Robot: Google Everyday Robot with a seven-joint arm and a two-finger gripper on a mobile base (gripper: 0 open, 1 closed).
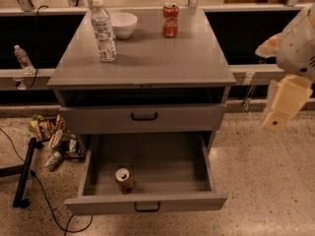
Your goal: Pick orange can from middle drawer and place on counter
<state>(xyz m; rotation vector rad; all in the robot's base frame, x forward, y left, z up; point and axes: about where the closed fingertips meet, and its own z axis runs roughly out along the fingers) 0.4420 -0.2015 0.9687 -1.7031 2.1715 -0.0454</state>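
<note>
The orange can [124,179] stands upright in the front left part of the middle drawer [147,204], which is pulled fully out. The counter [157,58] is the grey cabinet's flat top above it. My gripper [281,104], cream-coloured, hangs in the air at the right edge of the view. It is well to the right of the cabinet, about level with the upper drawer [143,118], far from the can and holding nothing I can see.
On the counter stand a water bottle [103,31], a white bowl [123,23] and a red cola can [170,20]. Snack bags and litter [54,139] lie on the floor left of the cabinet, beside a black stand leg and cable [24,173].
</note>
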